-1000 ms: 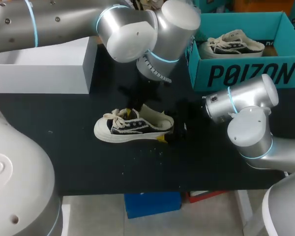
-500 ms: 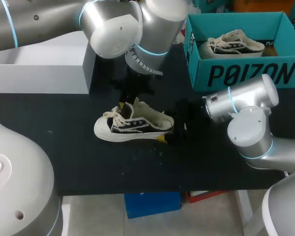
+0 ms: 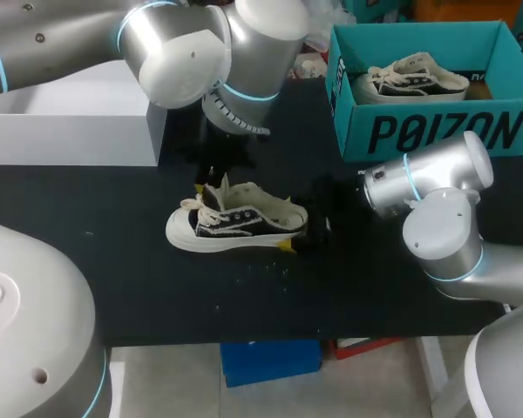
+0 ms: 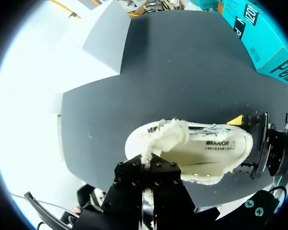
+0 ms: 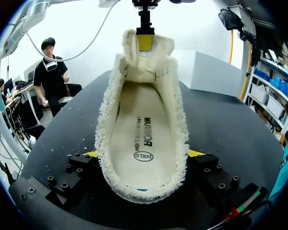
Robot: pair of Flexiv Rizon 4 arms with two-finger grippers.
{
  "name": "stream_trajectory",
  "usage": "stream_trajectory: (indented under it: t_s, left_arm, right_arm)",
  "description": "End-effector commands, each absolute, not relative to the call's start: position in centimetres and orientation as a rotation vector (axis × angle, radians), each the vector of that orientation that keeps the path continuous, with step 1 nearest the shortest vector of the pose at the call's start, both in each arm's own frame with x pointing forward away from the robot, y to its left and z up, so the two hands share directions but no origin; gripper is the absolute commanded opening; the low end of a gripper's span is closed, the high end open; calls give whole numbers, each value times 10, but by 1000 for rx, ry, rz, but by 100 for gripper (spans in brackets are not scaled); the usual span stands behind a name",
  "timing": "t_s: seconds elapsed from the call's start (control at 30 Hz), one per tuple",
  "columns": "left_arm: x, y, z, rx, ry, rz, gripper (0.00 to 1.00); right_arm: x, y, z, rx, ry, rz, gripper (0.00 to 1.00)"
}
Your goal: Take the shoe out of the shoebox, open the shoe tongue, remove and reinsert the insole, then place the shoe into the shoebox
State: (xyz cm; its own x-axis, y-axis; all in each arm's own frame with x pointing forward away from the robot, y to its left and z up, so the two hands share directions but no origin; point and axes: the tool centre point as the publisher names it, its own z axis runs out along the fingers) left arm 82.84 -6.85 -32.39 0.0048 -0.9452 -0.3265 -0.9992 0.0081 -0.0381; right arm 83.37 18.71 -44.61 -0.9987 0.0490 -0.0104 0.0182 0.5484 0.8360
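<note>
A cream and black low sneaker (image 3: 235, 224) lies on the black table (image 3: 113, 261), toe to the left. My left gripper (image 3: 212, 184) is shut on the fleecy tongue (image 4: 169, 136), which it holds up and back over the laces toward the toe. My right gripper (image 5: 143, 154) has the heel between its wide-set fingers, both yellow tips pressed against the shoe's sides. The opened shoe shows its cream insole (image 5: 143, 130) lying flat inside. In the right wrist view, the left gripper (image 5: 145, 41) pinches the tongue's end at the far side of the shoe.
A teal shoebox (image 3: 436, 132) stands at the back right with a second sneaker (image 3: 410, 78) in it. A white box lid (image 3: 70, 122) lies at the back left. Small crumbs dot the table in front of the shoe.
My left arm has moved left, drawing the tongue from over the shoe's middle toward the toe. The right arm and the shoe have stayed put.
</note>
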Motion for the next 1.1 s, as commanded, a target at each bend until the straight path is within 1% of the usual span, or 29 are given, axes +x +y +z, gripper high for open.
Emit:
stream_trajectory:
  t_s: [0.03,0.07,0.1,0.13,0.17,0.2,0.23,0.27,0.3,0.4,0.67,1.1]
  left_arm:
    - [822,-54,-325,-2029,2032,278,0]
    - [820,-52,-326,-2028,2028,286,0]
    - [819,-50,-327,-2028,2019,293,7]
    - [818,-47,-329,-2029,2016,298,26]
    - [817,-45,-330,-2033,2014,307,41]
    - [816,-42,-332,-2040,2007,315,58]
    - [815,-40,-333,-2044,2006,318,83]
    - [814,-37,-333,-2050,2002,324,92]
    - [814,-35,-334,-2054,1996,326,96]
    - [811,-28,-334,-2060,1984,336,100]
    - [805,-13,-333,-2059,1953,355,100]
    - [797,22,-345,-2110,1885,433,100]
  right_arm:
    - [833,187,-450,63,2736,1473,0]
    - [833,187,-450,63,2736,1473,0]
    - [833,187,-450,63,2736,1473,0]
    - [833,187,-450,63,2736,1473,0]
    - [833,187,-450,63,2736,1473,0]
    - [833,187,-450,63,2736,1473,0]
    - [833,187,-450,63,2736,1473,0]
    - [833,187,-450,63,2736,1473,0]
    - [833,187,-450,63,2736,1473,0]
    - [833,187,-450,63,2736,1473,0]
    - [833,187,-450,63,2736,1473,0]
    - [833,187,-450,63,2736,1473,0]
